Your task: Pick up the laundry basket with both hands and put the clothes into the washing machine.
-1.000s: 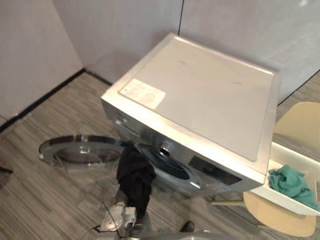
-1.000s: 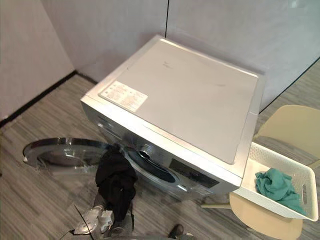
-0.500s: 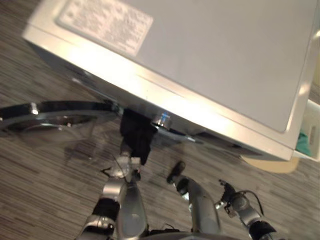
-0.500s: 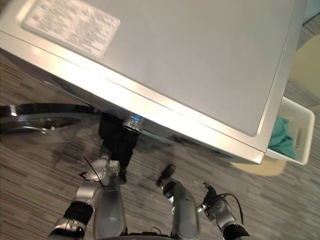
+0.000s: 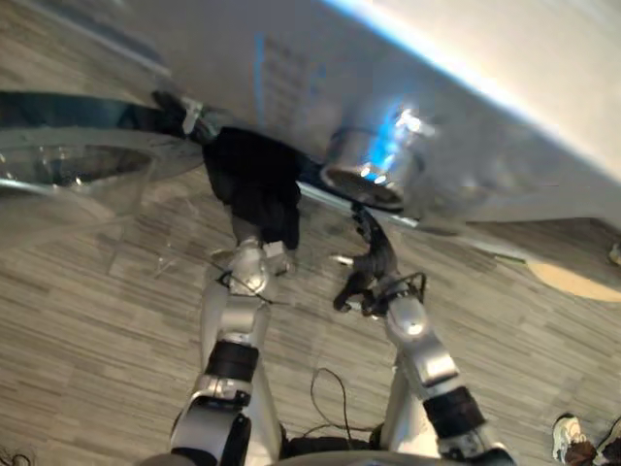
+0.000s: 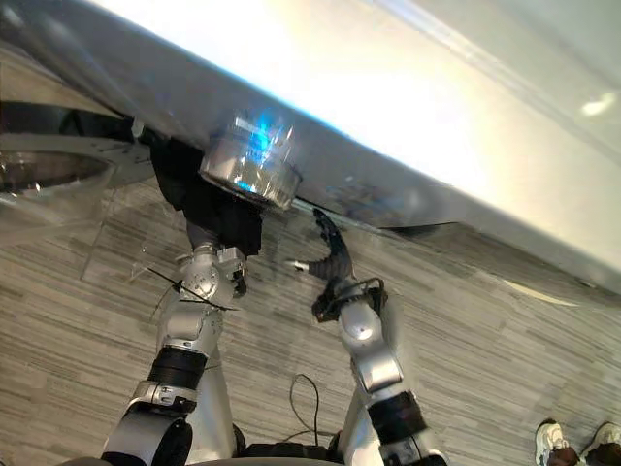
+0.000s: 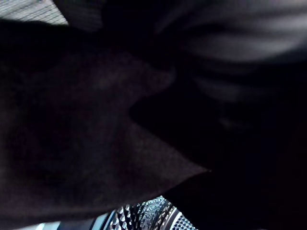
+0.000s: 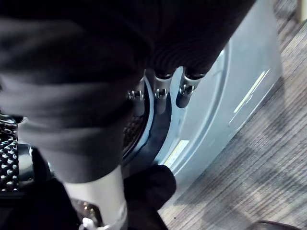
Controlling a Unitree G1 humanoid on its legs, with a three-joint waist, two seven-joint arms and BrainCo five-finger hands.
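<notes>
By the open door (image 5: 58,160), the black garment (image 5: 257,180) hangs against the machine (image 8: 249,72) over the left hand (image 5: 248,264), whose grip is buried in cloth; I cannot tell it. The right hand (image 5: 369,257) hovers spread and empty. Feed the garment deep, probably well past the seal (image 8: 160,120).

The right hand (image 5: 369,264) has risen toward the washing machine (image 5: 485,146) opening.

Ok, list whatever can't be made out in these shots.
Left hand: whether it grips the black garment, which covers it in eye and left wrist views.
Drum contents: blocked by the garment in eye views, by the right hand in its wrist view.
Dial: markings blurred.
</notes>
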